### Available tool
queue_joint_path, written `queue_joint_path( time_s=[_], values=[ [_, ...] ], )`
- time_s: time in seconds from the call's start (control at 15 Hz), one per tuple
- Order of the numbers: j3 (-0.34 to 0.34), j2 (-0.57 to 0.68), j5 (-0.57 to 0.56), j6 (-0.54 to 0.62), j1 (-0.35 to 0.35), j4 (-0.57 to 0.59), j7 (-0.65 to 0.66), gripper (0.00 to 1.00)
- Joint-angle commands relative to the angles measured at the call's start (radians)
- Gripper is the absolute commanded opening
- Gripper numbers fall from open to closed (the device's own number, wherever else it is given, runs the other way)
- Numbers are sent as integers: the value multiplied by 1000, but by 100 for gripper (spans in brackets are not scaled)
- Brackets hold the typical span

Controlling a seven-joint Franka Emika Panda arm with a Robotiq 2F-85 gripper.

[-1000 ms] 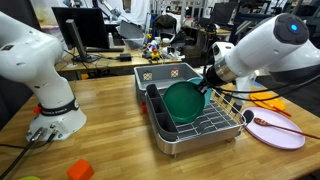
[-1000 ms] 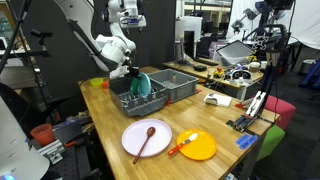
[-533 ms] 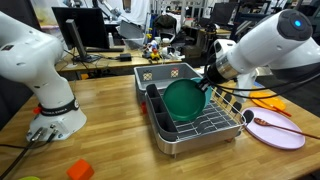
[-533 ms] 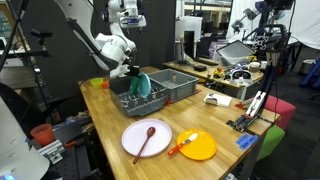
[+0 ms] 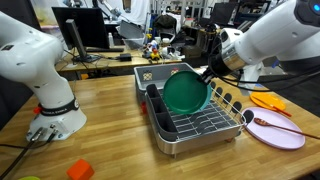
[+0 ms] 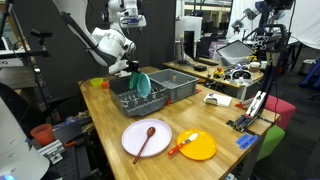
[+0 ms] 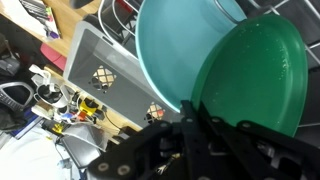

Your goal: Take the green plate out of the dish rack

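Note:
The green plate [image 5: 184,93] stands upright on edge, its lower edge still among the wire prongs of the grey dish rack [image 5: 200,128]. My gripper [image 5: 207,74] is shut on its upper right rim. In the other exterior view the gripper [image 6: 133,70] holds the plate [image 6: 144,85] over the rack [image 6: 128,103]. In the wrist view the gripper [image 7: 193,112] pinches the rim of the green plate [image 7: 255,75]. A turquoise plate [image 7: 175,45] sits right behind it.
A grey bin with patterned squares [image 5: 165,72] stands just behind the rack. A lilac plate with a spoon [image 5: 276,131] lies beside the rack. An orange plate [image 6: 198,147] lies near the table edge. A second robot's white base [image 5: 50,112] stands on the table.
My gripper has risen and pulled the green plate upward in the rack. The arm has lifted with it.

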Motion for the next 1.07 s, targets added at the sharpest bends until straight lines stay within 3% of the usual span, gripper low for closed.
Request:
queue_joint_path(
  time_s=[0.0,0.27,0.67,1.0],
  values=[
    [-10,-72,-8,21,-14,-64,9,2],
    [-36,-152,-10,29,-31,-123,52,2],
    [-117,-280,18,178,-91,-176,206,2],
    [-187,-325,35,214,-126,-211,314,2]
  ],
)
